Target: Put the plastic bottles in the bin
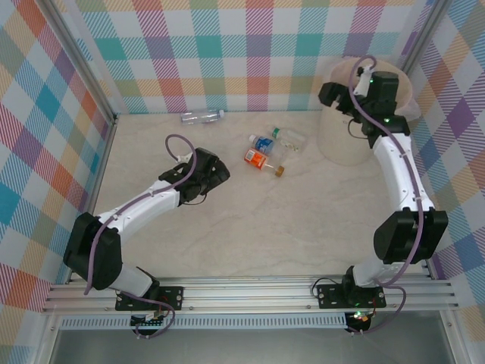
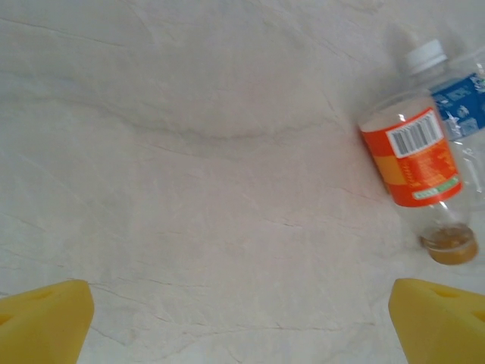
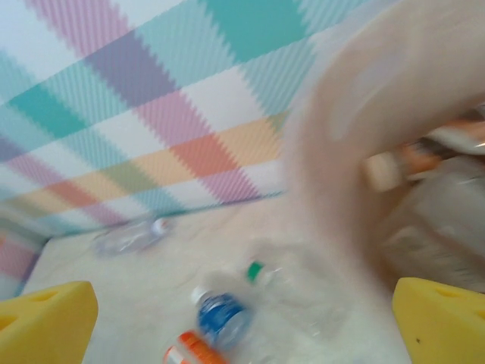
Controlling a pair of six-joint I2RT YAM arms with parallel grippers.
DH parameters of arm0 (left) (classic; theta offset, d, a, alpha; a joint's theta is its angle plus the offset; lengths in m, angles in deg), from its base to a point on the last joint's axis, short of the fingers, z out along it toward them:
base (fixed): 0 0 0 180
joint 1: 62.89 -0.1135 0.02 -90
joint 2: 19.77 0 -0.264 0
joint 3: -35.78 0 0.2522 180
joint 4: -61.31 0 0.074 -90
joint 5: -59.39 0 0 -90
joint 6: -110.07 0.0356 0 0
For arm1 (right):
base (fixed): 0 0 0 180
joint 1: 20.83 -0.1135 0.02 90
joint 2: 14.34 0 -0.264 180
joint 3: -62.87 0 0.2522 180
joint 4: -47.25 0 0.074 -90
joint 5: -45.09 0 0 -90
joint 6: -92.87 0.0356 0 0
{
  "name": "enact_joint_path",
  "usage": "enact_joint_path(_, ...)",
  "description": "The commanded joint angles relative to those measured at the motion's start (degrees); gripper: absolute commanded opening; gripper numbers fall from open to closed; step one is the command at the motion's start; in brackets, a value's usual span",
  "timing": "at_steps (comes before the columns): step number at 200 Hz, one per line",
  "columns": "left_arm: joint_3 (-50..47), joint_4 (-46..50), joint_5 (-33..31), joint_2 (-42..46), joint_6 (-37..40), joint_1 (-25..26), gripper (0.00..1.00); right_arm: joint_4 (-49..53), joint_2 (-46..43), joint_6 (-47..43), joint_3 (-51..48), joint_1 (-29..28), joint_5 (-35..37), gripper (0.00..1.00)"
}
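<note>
Three plastic bottles lie together mid-table: one with a blue label [image 1: 263, 142], one with an orange label [image 1: 260, 159] and a clear one with a green cap [image 1: 289, 136]. Another clear bottle [image 1: 202, 116] lies by the back wall. My left gripper [image 1: 220, 174] hovers open just left of the group; its wrist view shows the orange-label bottle [image 2: 413, 155] and the blue-label bottle [image 2: 462, 98] at upper right, with bare table between the fingers [image 2: 45, 318]. At the back right, my right gripper [image 1: 327, 94] is open and empty over the left rim of the cream bin [image 1: 341, 144]. Bottles [image 3: 424, 155] lie inside the bin [image 3: 341, 152].
Checked walls close in the table at the back and on both sides. The bin stands in the back right corner. Bare marble-patterned tabletop [image 1: 250, 227] stretches between the arms and the bottles. The right wrist view is blurred.
</note>
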Motion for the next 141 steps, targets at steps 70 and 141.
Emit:
enact_joint_path(70, 2.35, -1.53, 4.70, -1.58, -1.39, -0.74, 1.00, -1.44, 6.32, -8.91, -8.41, -14.74, -8.95, 1.00)
enact_joint_path(141, -3.64, 0.11, -2.18, 3.23, -8.32, -2.69, 1.00, 1.34, 19.26, -12.35, -3.21, -21.04, -1.91, 1.00)
